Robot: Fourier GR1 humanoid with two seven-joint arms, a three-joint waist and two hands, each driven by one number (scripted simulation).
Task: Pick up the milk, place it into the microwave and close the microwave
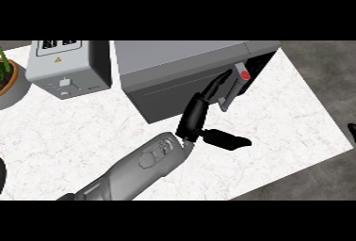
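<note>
Marble counter (69,141): fills most of the frame. Microwave (173,70): upper centre. Toaster (66,66): upper left. Potted plant (10,77): left edge. Left hand (198,115): centre, fingers straight against the microwave door (240,82), thumb apart. Milk (244,74): not in view.

A grey toaster (67,68) sits on the counter (83,136), up at about eleven o'clock. It has two dark slots on top, a small yellow mark under them, and a white button on its front. At about nine o'clock from the toaster stands a brown pot (12,84) with a green plant (4,60) in it, and the edge of the view cuts both off. The counter top is white with thin pale lines like marble. Past the counter, from about one o'clock round to five o'clock, the floor (327,75) is dark grey.
</note>
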